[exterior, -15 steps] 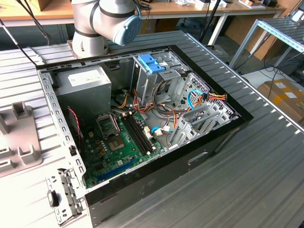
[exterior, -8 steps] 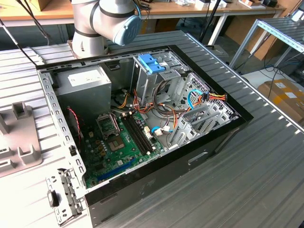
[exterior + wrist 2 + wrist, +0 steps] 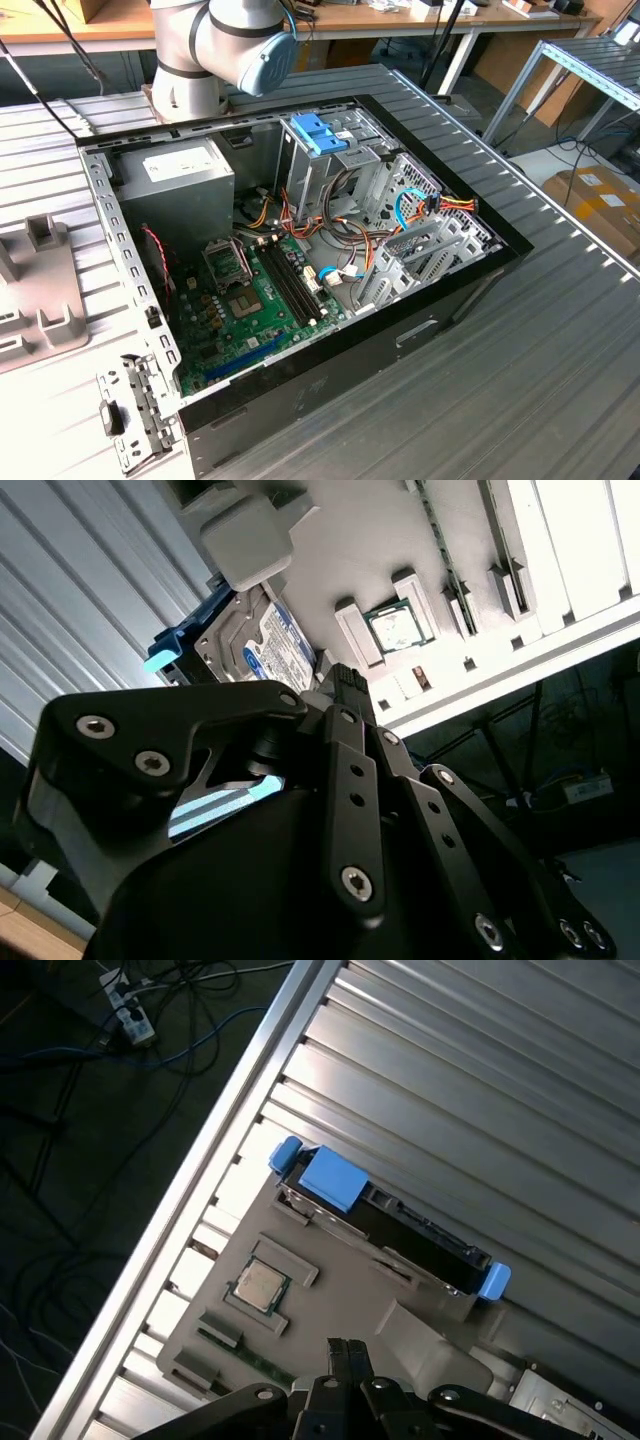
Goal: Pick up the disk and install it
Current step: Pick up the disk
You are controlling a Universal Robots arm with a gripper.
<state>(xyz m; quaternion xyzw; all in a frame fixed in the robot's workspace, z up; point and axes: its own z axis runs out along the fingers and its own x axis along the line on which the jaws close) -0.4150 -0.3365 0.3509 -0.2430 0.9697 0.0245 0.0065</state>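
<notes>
- Disk [image 3: 400,1222] [image 3: 268,645] is sitting at the edge of the grey fixture [image 3: 340,1280] on the slatted table [image 3: 500,1080], in both wrist views.
- Gripper [image 3: 347,1352] is hovering above the fixture, apart from the disk.
- Fingers [image 3: 335,1358] are resting together, gripping nothing.

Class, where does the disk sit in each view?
First wrist view: the disk sits along the grey tray's edge, near the processor chip.
Second wrist view: disk near the same processor chip.
Exterior view: the grey tray lies at the exterior view's left.
Shared landmark: grey tray.
</notes>
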